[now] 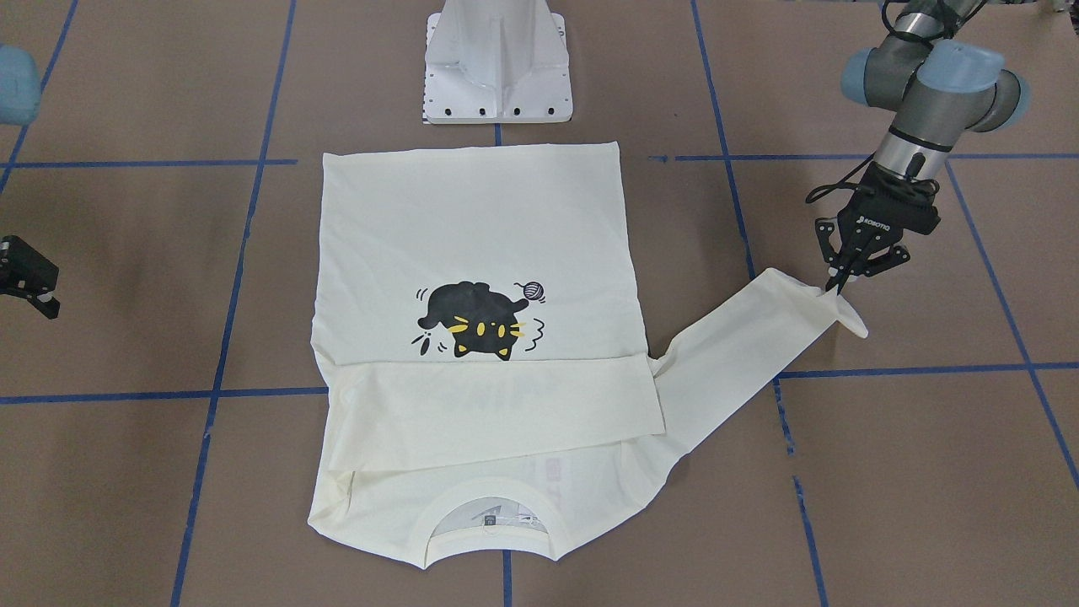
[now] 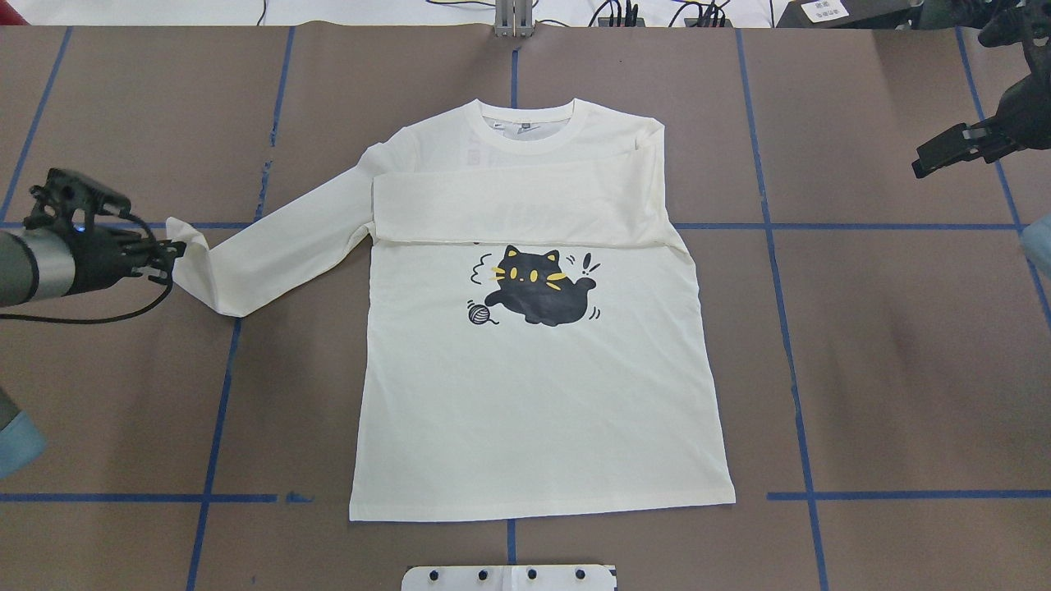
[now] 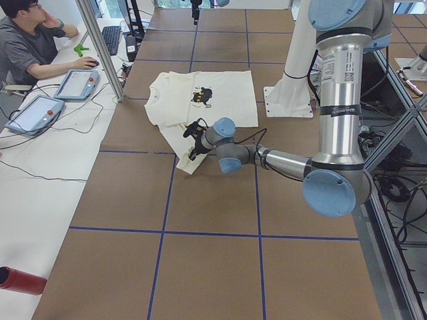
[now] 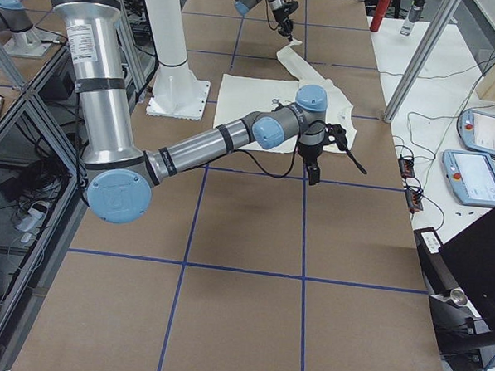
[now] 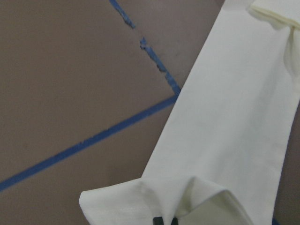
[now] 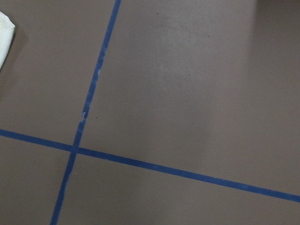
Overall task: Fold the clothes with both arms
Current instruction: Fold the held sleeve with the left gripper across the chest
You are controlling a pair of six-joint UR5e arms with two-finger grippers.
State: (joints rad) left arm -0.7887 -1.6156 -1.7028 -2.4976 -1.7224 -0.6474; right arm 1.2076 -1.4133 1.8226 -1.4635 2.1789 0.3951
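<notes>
Cuff in ROBOTIQ-marked left tool

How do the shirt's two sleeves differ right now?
The outstretched sleeve reaches sideways over the table; the folded sleeve lies flat across the T-shirt. The outstretched sleeve's cuff is pinched by the left gripper; nothing touches the folded sleeve, the right gripper hanging well clear. Both are plain cream.
</notes>
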